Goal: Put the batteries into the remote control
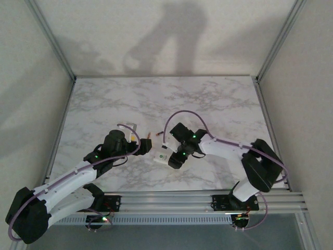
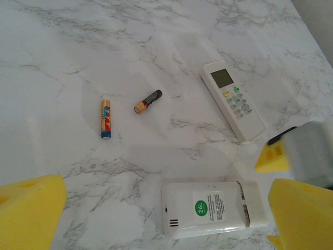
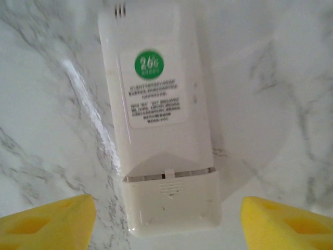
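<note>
A white remote control [image 2: 213, 208] lies face down with a green sticker on its back. Its battery cover [image 3: 171, 200] is slid slightly back, leaving a thin slit. My right gripper [image 3: 167, 224] is open, its yellow pads standing either side of the cover end with gaps on both sides. My left gripper [image 2: 166, 216] is open wide to the left of the same remote [image 1: 160, 158], touching nothing. The two batteries lie loose on the table beyond it, one gold, red and blue [image 2: 106, 119], one dark with an orange end [image 2: 148, 101]. From above, the batteries [image 1: 150, 136] lie just beyond the left gripper [image 1: 144, 147].
A second white remote [image 2: 232, 100] lies face up with its display and buttons showing, beyond the face-down one. A yellow pad of the right gripper [image 2: 271, 157] stands close beside the face-down remote. The marble table [image 1: 156, 99] stretches bare towards the back wall.
</note>
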